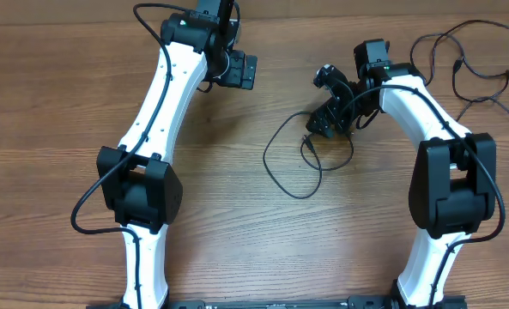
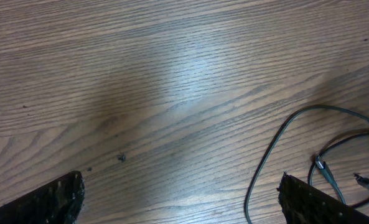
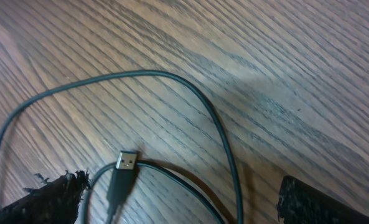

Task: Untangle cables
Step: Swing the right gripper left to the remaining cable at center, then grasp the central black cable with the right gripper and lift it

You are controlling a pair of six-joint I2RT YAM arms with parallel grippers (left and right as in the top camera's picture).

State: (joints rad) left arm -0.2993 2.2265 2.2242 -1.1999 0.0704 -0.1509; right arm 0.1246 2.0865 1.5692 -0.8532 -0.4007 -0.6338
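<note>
Left claw [image 2: 181,202] spread wide, right claw [image 3: 181,199] likewise

In the overhead view the right gripper [image 1: 321,127] covers the stretch of cable [image 1: 267,159] beneath it, so how the loop's ends lie there cannot be told. A second cable [image 1: 457,60], beyond the right gripper, runs off the right edge, its far ends out of view. The bottom edge cuts both the left arm [image 1: 164,94] and the right arm [image 1: 451,180] at their bases.

In the right wrist view only the fingertips [image 3: 53,199] show, and the cable behind the plug [image 3: 127,162] leaves by the bottom edge.

In the left wrist view the left gripper [image 2: 184,208] is likewise cropped to two tips. The plug end [image 2: 321,165] toward the right gripper is USB-A, as the right wrist view shows.
</note>
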